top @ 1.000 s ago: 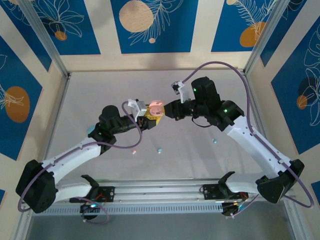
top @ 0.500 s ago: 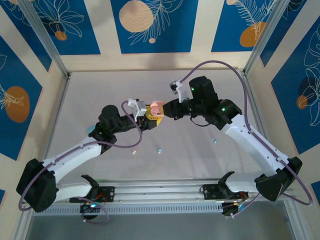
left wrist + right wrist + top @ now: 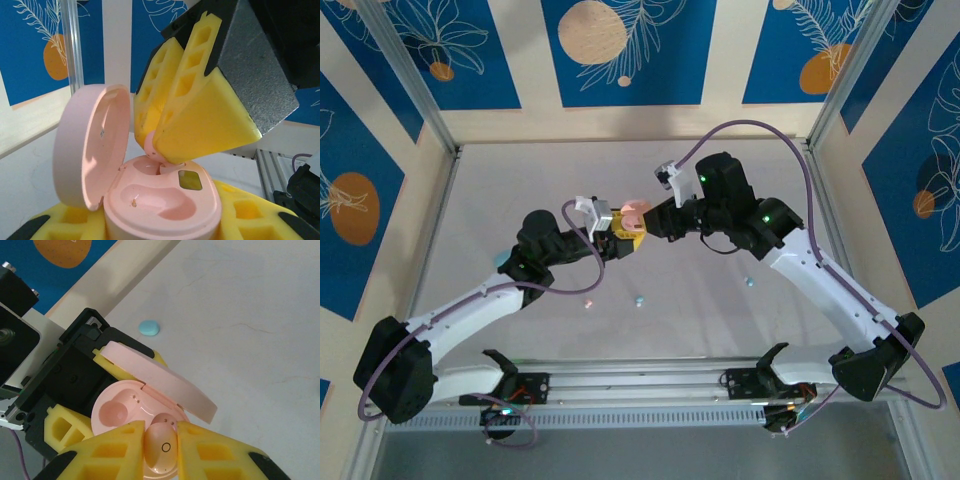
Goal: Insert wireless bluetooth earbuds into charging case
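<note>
Item: pink charging case (image 3: 165, 200), lid (image 3: 87, 145) standing open at 9 o'clock in the left wrist view, carried above the table (image 3: 740, 180) near its middle. Gripped from both sides by the left gripper (image 3: 622, 238), yellow pads closed hard against the shell. Right gripper (image 3: 645, 217): fingers (image 3: 215, 455) drawn almost together, pinching one pink earbud (image 3: 161, 446) whose lower end sits at the mouth of the rear well (image 3: 145, 165); seated or merely resting there, cannot tell. Front well (image 3: 150, 197) vacant. Lying on the table at roughly 6 o'clock of the case: loose earbuds in pink (image 3: 587, 303), blue (image 3: 638, 300) and mint (image 3: 750, 282). Light-blue case (image 3: 149, 328) on the table at 12 o'clock in the right wrist view.

Hazards, as judged: jamming on the rim if pressed while the earbud is slightly off the well's angle; tilting or slipping of the case in the left pads under that push; a drop to the table if released before the earbud is fully down; lid knocked shut or levered by the right finger just beside it; earbud clinging to a soft pad and lifting out again on withdrawal.
</note>
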